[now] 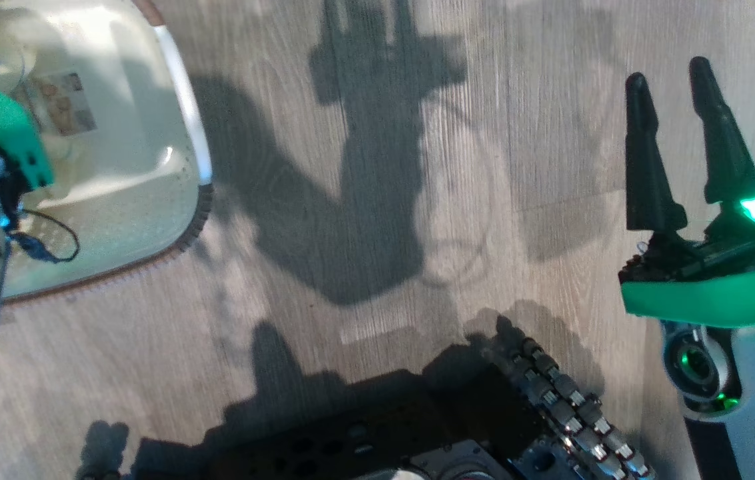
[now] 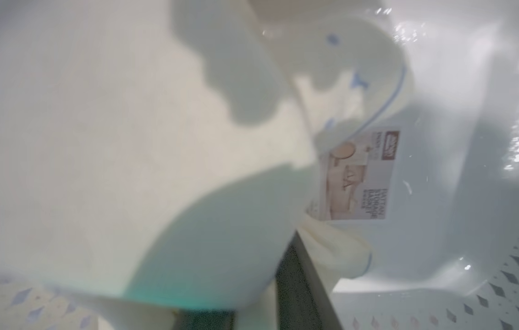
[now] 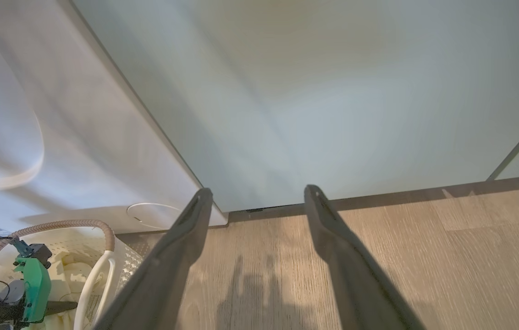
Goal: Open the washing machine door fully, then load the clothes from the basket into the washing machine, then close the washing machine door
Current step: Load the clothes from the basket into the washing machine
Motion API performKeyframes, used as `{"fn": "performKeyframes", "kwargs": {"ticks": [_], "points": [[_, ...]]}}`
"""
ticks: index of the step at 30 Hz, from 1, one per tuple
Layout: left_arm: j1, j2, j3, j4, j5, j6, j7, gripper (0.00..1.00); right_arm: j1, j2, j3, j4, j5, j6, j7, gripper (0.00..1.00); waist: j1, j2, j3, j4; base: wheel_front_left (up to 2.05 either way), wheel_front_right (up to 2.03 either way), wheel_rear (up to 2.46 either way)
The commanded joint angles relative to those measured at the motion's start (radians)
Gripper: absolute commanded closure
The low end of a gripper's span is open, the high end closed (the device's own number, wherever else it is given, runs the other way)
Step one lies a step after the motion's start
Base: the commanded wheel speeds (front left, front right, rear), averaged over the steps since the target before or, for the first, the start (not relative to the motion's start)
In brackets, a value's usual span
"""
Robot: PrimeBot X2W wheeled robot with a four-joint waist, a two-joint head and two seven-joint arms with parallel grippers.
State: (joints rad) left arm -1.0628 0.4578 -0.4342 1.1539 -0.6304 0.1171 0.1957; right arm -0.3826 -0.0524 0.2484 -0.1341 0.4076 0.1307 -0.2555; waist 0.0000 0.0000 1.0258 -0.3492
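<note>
Down in the basket (image 1: 185, 127), the left gripper (image 3: 70, 305) sits low among the clothes (image 2: 103, 137); a cream garment with blue trim bulges close against its wrist camera and crowds one dark finger (image 2: 294, 284), so whether the jaws pinch the cloth I cannot tell. Just past that finger lies the basket's label (image 2: 360, 178). Well apart, the right gripper (image 1: 669, 72) hangs with fingers spread above the wood floor (image 1: 351, 200), the washing machine (image 3: 80, 137) ahead and to its left
</note>
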Motion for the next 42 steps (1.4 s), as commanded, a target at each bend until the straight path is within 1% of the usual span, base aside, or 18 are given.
{"fn": "performKeyframes", "kwargs": {"ticks": [1, 3, 8, 15, 19, 20, 22, 28, 30, 31, 35, 39, 42], "points": [[0.041, 0.032, 0.005, -0.021, 0.013, 0.002, -0.031, 1.00, 0.033, 0.002, 0.002, -0.020, -0.002, 0.000, -0.006, 0.00, 0.0000, 0.0000, -0.026, 0.018, 0.00, 0.00, 0.00], [0.056, 0.014, -0.003, -0.041, 0.019, -0.001, -0.071, 1.00, 0.040, 0.002, -0.008, -0.020, -0.009, 0.000, -0.006, 0.00, 0.0000, 0.0000, -0.049, 0.033, 0.00, 0.00, 0.00], [0.106, -0.030, -0.025, -0.082, 0.037, 0.009, -0.177, 1.00, 0.067, 0.002, -0.033, -0.011, -0.040, 0.000, -0.006, 0.00, 0.0000, 0.0000, -0.124, 0.071, 0.00, 0.00, 0.00], [0.199, -0.093, -0.019, -0.138, 0.019, 0.004, -0.339, 1.00, 0.129, -0.020, -0.070, -0.002, -0.070, 0.000, -0.006, 0.00, 0.0000, 0.0000, -0.271, 0.119, 0.00, 0.00, 0.00], [0.259, -0.111, -0.012, -0.189, 0.011, 0.011, -0.407, 1.00, 0.165, -0.032, -0.081, 0.009, -0.076, 0.000, -0.006, 0.00, 0.0000, 0.0000, -0.351, 0.139, 0.00, 0.00, 0.00], [0.259, -0.111, -0.012, -0.189, 0.011, 0.011, -0.407, 1.00, 0.165, -0.032, -0.081, 0.009, -0.076, 0.000, -0.006, 0.00, 0.0000, 0.0000, -0.351, 0.139, 0.00, 0.00, 0.00], [0.297, -0.115, -0.006, -0.229, 0.009, 0.017, -0.430, 1.00, 0.183, -0.036, -0.083, 0.016, -0.078, 0.000, -0.006, 0.00, 0.0000, 0.0000, -0.394, 0.145, 0.00, 0.00, 0.00], [0.457, -0.116, 0.025, -0.423, 0.017, 0.049, -0.456, 1.00, 0.251, -0.039, -0.088, 0.042, -0.087, 0.000, -0.006, 0.00, 0.0000, 0.0000, -0.527, 0.161, 0.00, 0.00, 0.00], [0.518, -0.114, 0.041, -0.518, 0.032, 0.065, -0.457, 1.00, 0.272, -0.041, -0.088, 0.051, -0.089, 0.000, -0.006, 0.00, 0.0000, 0.0000, -0.569, 0.168, 0.00, 0.00, 0.00], [0.583, -0.112, 0.059, -0.623, 0.055, 0.080, -0.457, 1.00, 0.292, -0.045, -0.088, 0.058, -0.093, 0.000, -0.006, 0.00, 0.0000, 0.0000, -0.611, 0.175, 0.00, 0.00, 0.00], [0.701, -0.109, 0.089, -0.800, 0.097, 0.107, -0.457, 1.00, 0.328, -0.053, -0.088, 0.070, -0.101, 0.000, -0.006, 0.00, 0.0000, 0.0000, -0.681, 0.192, 0.00, 0.00, 0.00], [0.791, -0.107, 0.110, -0.919, 0.120, 0.128, -0.457, 1.00, 0.358, -0.065, -0.084, 0.085, -0.107, 0.000, -0.006, 0.00, 0.0000, 0.0000, -0.749, 0.209, 0.00, 0.00, 0.00], [0.847, -0.098, 0.111, -0.973, 0.132, 0.142, -0.457, 1.00, 0.381, -0.073, -0.080, 0.096, -0.111, 0.000, -0.006, 0.00, 0.0000, 0.0000, -0.798, 0.221, 0.00, 0.00, 0.00]]}}
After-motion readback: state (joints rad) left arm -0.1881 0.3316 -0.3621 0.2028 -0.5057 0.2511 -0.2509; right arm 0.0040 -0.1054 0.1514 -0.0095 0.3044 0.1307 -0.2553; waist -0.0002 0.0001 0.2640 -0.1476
